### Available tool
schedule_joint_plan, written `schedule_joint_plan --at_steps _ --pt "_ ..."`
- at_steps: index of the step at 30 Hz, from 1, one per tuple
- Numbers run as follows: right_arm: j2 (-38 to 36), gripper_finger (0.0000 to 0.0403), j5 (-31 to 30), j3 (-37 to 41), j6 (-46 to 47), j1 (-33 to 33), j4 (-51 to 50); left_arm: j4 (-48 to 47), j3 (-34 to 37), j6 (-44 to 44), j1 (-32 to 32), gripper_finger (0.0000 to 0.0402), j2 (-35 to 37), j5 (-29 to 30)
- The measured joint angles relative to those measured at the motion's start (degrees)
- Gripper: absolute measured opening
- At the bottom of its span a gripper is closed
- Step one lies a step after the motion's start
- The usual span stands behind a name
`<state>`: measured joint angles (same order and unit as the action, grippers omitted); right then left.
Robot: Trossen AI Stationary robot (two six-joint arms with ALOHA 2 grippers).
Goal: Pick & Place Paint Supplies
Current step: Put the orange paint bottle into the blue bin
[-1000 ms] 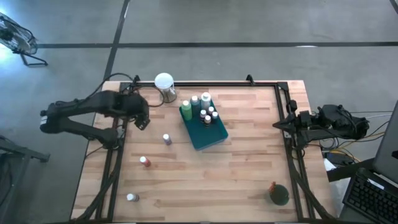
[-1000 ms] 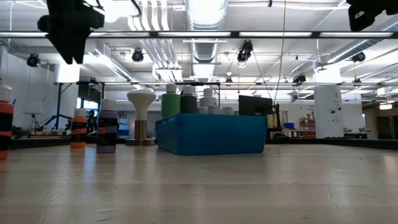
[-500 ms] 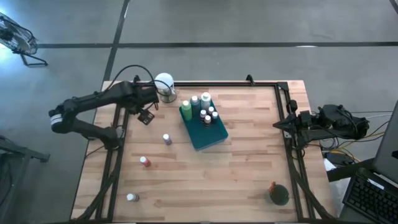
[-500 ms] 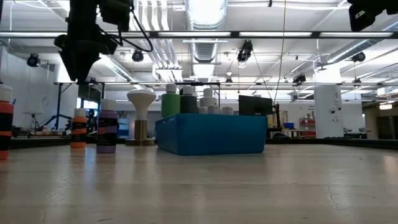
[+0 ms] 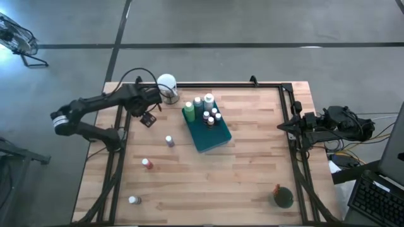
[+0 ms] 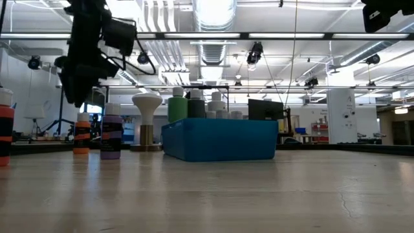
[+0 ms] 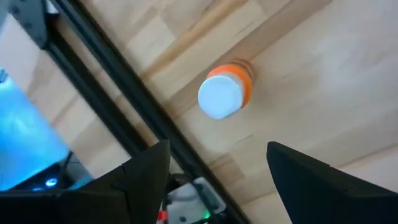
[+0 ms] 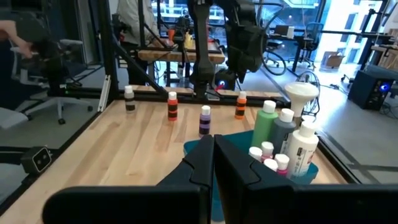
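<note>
- Left claw [image 5: 149, 117]: raised above the table [image 5: 252, 164] near its far left corner, fingers [image 7: 146, 171] spread apart, nothing between them.
- Orange bottle [image 7: 225, 91]: white cap, upright on the table directly below and ahead of the left claw in the left wrist view, close beside the dark frame rail [image 7: 118, 106]. Not touched by the claw.
- Purple bottle [image 5: 169, 140]: upright on the table, near the left claw on the side toward the table's middle, apart from it.
- Red bottle [image 5: 146, 164]: upright, further from the left claw than the purple bottle, toward the near edge.
- White-capped bottle [image 5: 133, 200]: upright near the near-left corner, well apart from the left claw.
- Teal tray [image 5: 214, 135]: stands to the right of the left claw, apart from it; holds one green bottle, one dark grey-blue bottle, one larger white bottle and several small white-capped bottles [image 5: 211, 116], all upright.
- White globe on a metal base [image 5: 166, 84]: at the far edge, just beside the left arm, between the claw and the tray.
- Dark green round object [image 5: 283, 198]: near the near-right corner, well apart from both claws; a small red item touches it.
- Right claw [image 8: 213, 160]: parked above the table, just inside its right edge, fingers pressed together, holding nothing.
</note>
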<state>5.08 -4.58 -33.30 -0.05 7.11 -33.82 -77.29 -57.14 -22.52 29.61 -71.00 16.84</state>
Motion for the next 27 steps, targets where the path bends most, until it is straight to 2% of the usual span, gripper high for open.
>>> schedule_joint_plan --at_steps 5,17,22,27 --pt "0.0 0.0008 0.0 0.0 0.0 0.0 0.0 4.7 3.7 2.3 2.1 0.0273 1.7 -3.9" --pt "0.0 0.0008 0.0 0.0 0.0 0.0 0.0 10.2 4.1 8.0 9.8 0.0273 1.0 -4.0" --pt "0.0 0.0008 0.0 0.0 0.0 0.0 0.0 12.8 5.8 9.0 11.0 0.0273 0.9 -8.0" --pt "0.0 0.0008 0.0 0.0 0.0 0.0 0.0 14.8 8.8 9.0 11.1 0.0273 0.9 -8.4"
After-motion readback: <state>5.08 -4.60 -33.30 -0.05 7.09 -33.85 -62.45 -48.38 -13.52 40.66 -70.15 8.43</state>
